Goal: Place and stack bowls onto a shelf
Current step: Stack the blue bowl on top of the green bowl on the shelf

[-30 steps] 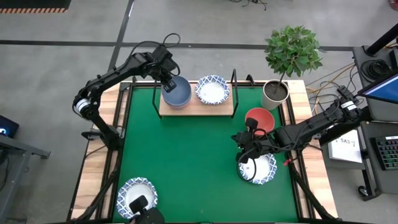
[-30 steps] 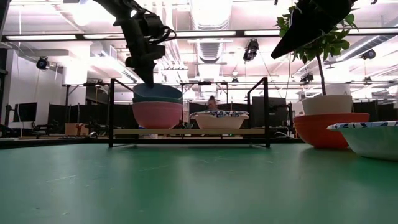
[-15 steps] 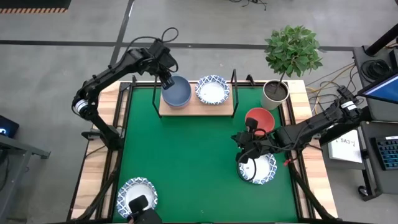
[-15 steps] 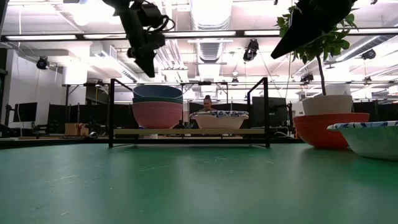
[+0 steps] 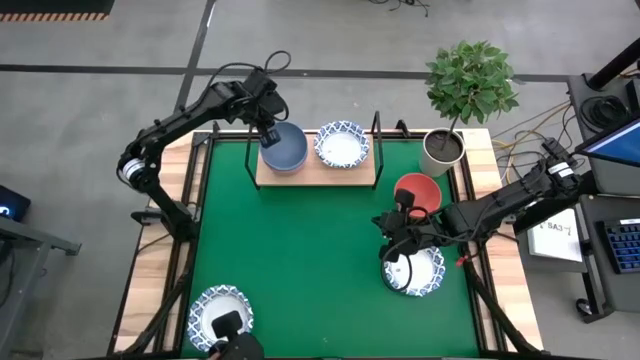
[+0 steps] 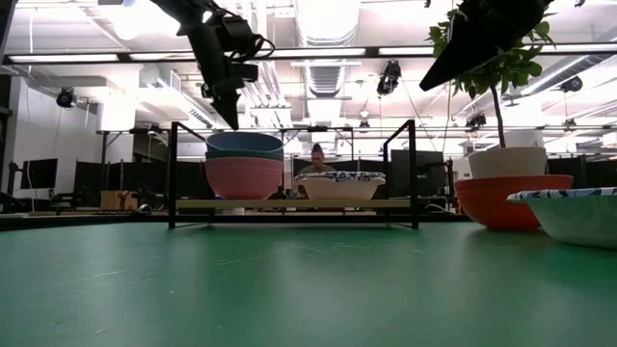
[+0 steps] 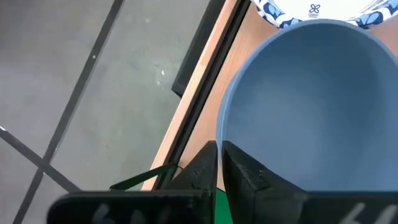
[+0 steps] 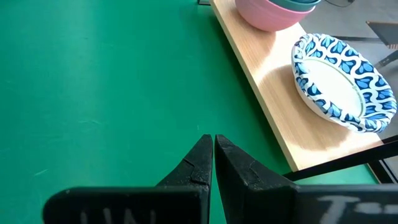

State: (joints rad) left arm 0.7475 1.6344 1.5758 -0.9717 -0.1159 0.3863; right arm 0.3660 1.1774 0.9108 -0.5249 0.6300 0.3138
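Note:
On the left end of the shelf [image 5: 320, 173] stands a stack: a pink bowl [image 6: 244, 177] at the bottom, a dark green one [image 6: 244, 154] in it, the grey-blue bowl [image 7: 311, 106] on top. A white bowl with a blue rim [image 5: 342, 145] sits beside the stack on the board. My left gripper [image 6: 231, 118] hangs shut just above the grey-blue bowl's left rim, clear of it. My right gripper [image 8: 213, 152] is shut and hovers high over the mat, beside another blue-rimmed bowl [image 5: 416, 271]. The red bowl [image 5: 417, 190] rests on the mat.
A third blue-rimmed bowl [image 5: 220, 312] lies at the mat's near left corner. A white plant pot [image 5: 440, 150] with a leafy plant stands at the far right corner. Black wire uprights [image 6: 173, 173] frame the shelf's ends. Green mat [image 5: 300, 240] lies open in the middle.
My left gripper rose from the grey-blue bowl's rim, then dipped back a little; it now stands slightly higher than a second ago. The bowls have not moved.

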